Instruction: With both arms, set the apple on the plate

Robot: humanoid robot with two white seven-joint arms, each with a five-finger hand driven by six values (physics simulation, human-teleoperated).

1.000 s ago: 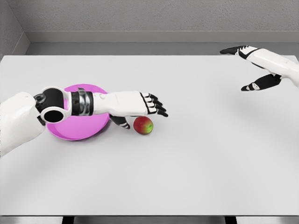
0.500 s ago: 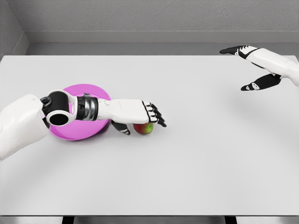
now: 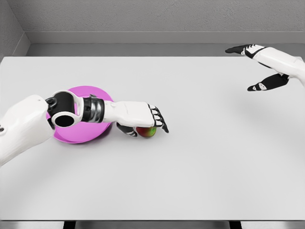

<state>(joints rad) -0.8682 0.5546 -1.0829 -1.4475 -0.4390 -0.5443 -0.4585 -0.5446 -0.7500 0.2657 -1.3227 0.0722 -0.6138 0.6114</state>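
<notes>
The left arm enters from the lower left edge and extends rightward across the white table (image 3: 190, 167). Its forearm passes over the middle of the pink plate (image 3: 71, 136), which lies flat on the table at the left side. Part of the plate is hidden behind the arm and elbow joint.

Just beyond the plate's right rim, the left hand (image 3: 143, 119) sits palm-down over the apple (image 3: 147, 131). The black fingertips (image 3: 161, 125) angle downward over the top and right of the fruit, and the thumb curls in at its left side. The hand covers the upper part of the apple; only the lower red-and-green portion shows beneath the palm. The fingers are partly curled around the fruit and appear to touch it, but a firm grasp cannot be confirmed from this view. The apple rests on the table surface, just beside the plate and not on it.

The apple lies near the centre of the table, under the left hand.

At the upper right, the right hand (image 3: 259, 67) is held above the far right corner of the table, well apart from the apple and the plate. Its fingers are spread wide, with the thumb pointing down and to the left, and it holds nothing.
</notes>
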